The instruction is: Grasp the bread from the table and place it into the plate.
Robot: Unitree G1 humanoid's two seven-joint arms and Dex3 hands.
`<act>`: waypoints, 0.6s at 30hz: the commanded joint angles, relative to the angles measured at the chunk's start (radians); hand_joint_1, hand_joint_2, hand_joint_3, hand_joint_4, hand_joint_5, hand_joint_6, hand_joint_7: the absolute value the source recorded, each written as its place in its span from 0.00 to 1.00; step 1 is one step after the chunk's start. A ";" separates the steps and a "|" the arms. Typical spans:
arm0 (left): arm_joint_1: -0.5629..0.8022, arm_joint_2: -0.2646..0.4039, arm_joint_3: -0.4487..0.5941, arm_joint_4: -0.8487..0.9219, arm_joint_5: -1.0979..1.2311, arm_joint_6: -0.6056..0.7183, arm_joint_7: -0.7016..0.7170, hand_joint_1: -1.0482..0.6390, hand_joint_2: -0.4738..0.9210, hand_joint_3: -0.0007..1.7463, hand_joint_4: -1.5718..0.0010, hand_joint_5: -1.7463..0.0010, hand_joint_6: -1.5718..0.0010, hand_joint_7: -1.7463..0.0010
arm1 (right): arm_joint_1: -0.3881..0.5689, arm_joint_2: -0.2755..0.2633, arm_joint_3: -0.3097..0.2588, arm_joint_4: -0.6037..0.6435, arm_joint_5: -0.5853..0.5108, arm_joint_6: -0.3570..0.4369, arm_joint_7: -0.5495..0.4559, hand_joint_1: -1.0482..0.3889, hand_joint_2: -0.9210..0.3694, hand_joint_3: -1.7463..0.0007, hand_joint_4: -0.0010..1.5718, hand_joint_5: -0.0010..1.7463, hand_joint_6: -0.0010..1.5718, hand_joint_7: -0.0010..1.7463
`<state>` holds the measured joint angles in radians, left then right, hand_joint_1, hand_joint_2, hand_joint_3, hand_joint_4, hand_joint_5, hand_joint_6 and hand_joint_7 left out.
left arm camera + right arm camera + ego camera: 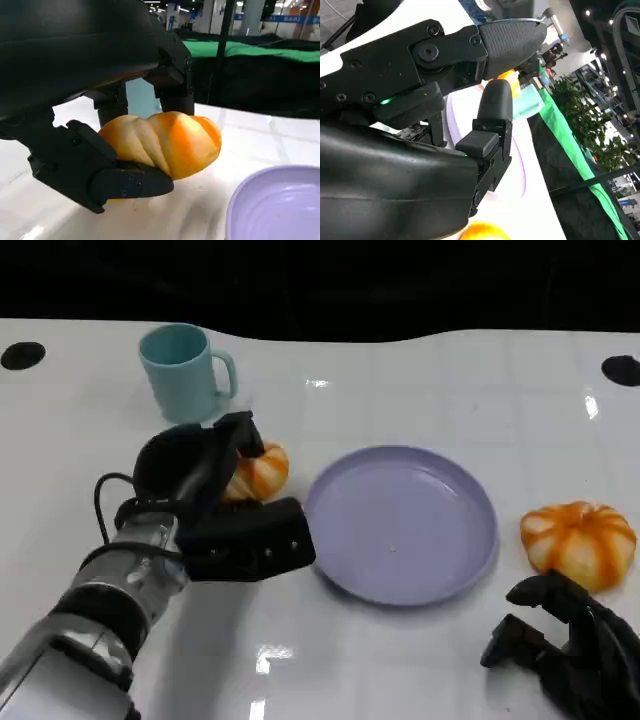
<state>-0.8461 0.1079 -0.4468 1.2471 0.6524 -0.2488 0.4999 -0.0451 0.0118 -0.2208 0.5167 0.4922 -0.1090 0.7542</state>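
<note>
Two breads are on the table. Nearest, the right hand [565,645] rests empty with fingers apart, the round bread [578,543] just beyond it. Farther, the left hand [215,505] grips the twisted bread [165,142], a clasp the left wrist view shows plainly; probably barely lifted. Next comes carrying it right over the plate [345,570], beside the mug [185,370].

Glossy white table [420,660], black backdrop, green carpet [260,50] beyond.
</note>
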 commanded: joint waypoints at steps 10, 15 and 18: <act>-0.103 -0.010 -0.012 -0.096 -0.026 -0.133 -0.087 0.55 0.75 0.57 0.46 0.00 0.60 0.00 | 0.008 -0.014 -0.010 0.001 0.000 -0.011 -0.001 0.38 0.00 0.88 0.42 0.86 0.37 0.69; -0.128 -0.031 -0.038 -0.107 -0.026 -0.220 -0.160 0.55 0.71 0.65 0.44 0.00 0.56 0.00 | 0.008 -0.015 -0.009 0.001 0.003 -0.005 0.006 0.38 0.00 0.87 0.43 0.86 0.37 0.69; -0.145 -0.057 -0.041 -0.099 -0.039 -0.248 -0.225 0.52 0.71 0.67 0.43 0.00 0.55 0.00 | 0.010 -0.013 -0.010 -0.001 0.009 0.002 0.007 0.37 0.00 0.88 0.43 0.85 0.37 0.69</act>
<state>-0.9551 0.0651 -0.4799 1.1508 0.6214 -0.4683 0.3293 -0.0447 0.0119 -0.2215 0.5169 0.4927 -0.1132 0.7553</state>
